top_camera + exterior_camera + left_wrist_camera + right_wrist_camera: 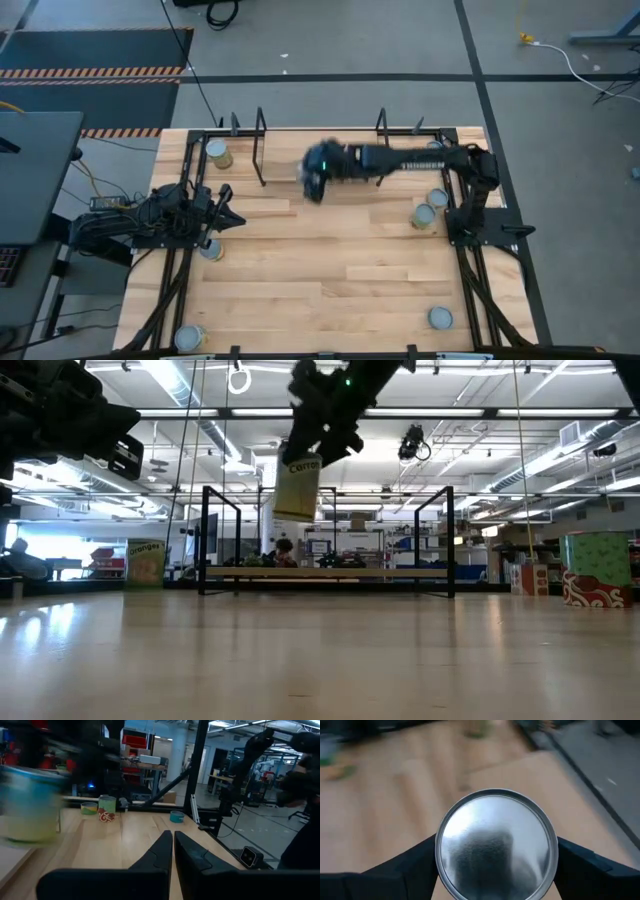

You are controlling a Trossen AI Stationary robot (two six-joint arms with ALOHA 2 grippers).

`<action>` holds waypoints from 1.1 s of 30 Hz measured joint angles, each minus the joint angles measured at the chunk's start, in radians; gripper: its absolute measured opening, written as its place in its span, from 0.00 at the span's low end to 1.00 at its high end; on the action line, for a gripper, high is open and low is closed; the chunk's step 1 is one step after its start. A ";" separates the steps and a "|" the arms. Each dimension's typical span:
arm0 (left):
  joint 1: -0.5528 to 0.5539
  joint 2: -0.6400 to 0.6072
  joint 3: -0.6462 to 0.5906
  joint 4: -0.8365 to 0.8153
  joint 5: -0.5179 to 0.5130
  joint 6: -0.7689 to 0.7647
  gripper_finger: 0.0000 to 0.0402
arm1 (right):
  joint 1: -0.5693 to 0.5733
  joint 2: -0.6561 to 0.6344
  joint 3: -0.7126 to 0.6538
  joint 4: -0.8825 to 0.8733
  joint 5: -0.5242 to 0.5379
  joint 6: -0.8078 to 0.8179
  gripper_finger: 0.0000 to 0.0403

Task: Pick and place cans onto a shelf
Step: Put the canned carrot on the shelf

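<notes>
Looking down, you have the wooden table (330, 260) on grey floor, the shelf (320, 150) along its far edge. Your right gripper (312, 182) clamps a silver-lidded can (495, 845) in the air above the table, before the shelf; your left gripper (173, 851), fingers pressed together, waits left.

The left gripper (173, 851) has its two dark fingers (155, 855) pressed together, hovering above the light wooden table (130, 837). Close by, a blurred can (31, 802) with a pale yellowish label fills one side. Farther off stand a green-labelled can (106, 808), a low green tin (89, 808) and a small blue-rimmed tin (176, 816). Beyond, the other dark arm (280, 750) reaches across.
</notes>
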 joint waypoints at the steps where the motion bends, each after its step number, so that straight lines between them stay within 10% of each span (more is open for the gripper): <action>1: 0.000 0.000 0.000 0.000 0.000 0.000 0.06 | -0.030 0.000 0.004 -0.012 0.005 0.000 0.80; 21: 0.000 0.000 0.000 0.004 -0.001 0.153 0.06 | -0.169 0.021 -0.166 0.227 -0.147 0.008 0.81; 33: 0.001 0.006 0.000 0.010 -0.249 0.207 0.06 | -0.153 0.117 -0.098 0.242 -0.108 0.028 0.83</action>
